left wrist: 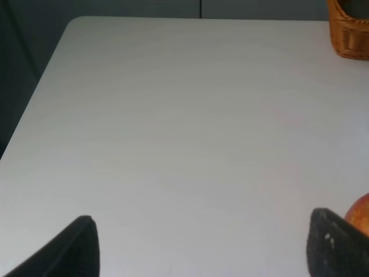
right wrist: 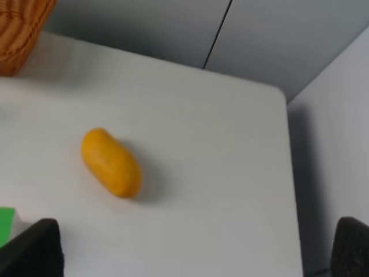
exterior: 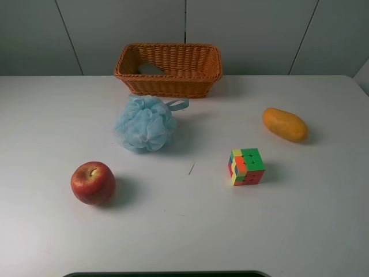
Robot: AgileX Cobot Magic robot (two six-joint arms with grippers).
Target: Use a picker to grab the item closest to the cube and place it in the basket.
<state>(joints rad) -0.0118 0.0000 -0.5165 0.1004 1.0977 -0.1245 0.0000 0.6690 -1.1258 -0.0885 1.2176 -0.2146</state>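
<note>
Nearest each wrist lens: left gripper (left wrist: 202, 248) and right gripper (right wrist: 196, 248), both splayed wide, clasping nothing, hanging over the bare white table (exterior: 190, 231). Judged empty that way because nothing is left to carry.

Then by size:

- Wicker basket (exterior: 168, 69) at the far edge of the table, holding a small grey block. That block looks to be the item (exterior: 151, 68). Lies low against the basket's left inner side, only its top showing, so judged already delivered.
- Light-blue bath pouf (exterior: 145, 123) just in front of the basket, ribbon loop toward it, near but apparently not touching.
- Red apple (exterior: 93, 183) at front left, well apart from everything else.
- Mango (exterior: 285, 124) at right, lying on its side.
- Puzzle cube (exterior: 247, 166) near the mango, green face up.
- Faint dark mark (exterior: 191, 168) between pouf and cube.

Nothing in the grippers' way. Only the pouf crowds the basket's front.
</note>
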